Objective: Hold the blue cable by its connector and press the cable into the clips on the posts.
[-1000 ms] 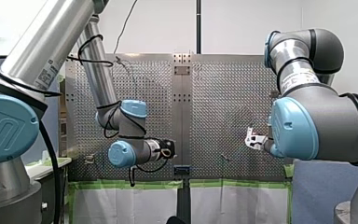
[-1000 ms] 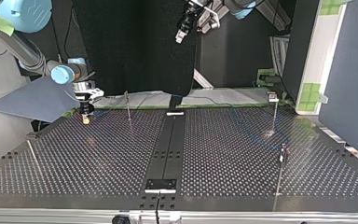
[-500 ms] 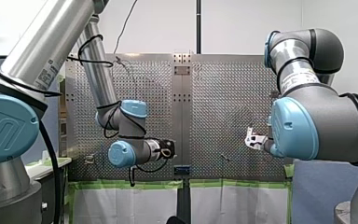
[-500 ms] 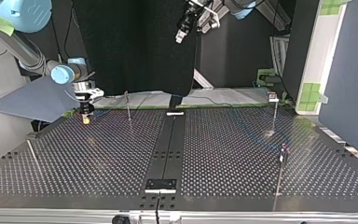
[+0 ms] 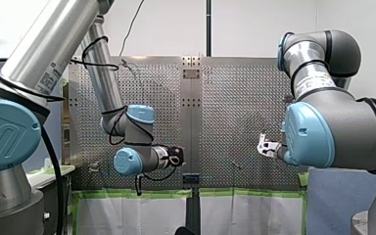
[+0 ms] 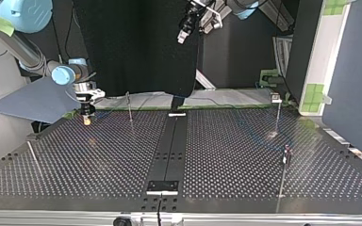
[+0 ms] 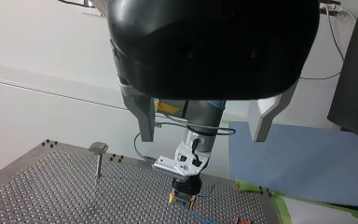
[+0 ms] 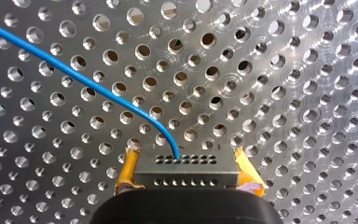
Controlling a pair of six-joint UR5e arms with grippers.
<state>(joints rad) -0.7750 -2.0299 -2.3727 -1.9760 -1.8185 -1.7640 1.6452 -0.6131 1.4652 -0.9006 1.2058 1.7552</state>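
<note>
While our right jaws are clamping their yellow pads (image 8: 127,171) on the grey multi-hole connector (image 8: 186,169), low over the perforated metal bench (image 8: 289,93), the thin blue cable (image 8: 79,79) is trailing away across the holes. Our left jaws are hanging wide apart, high up, gripping nothing. We're judging this the carrying step: next we're needing to steer the cable over the nearest slim clip-topped post (image 6: 129,107) and press down.
</note>
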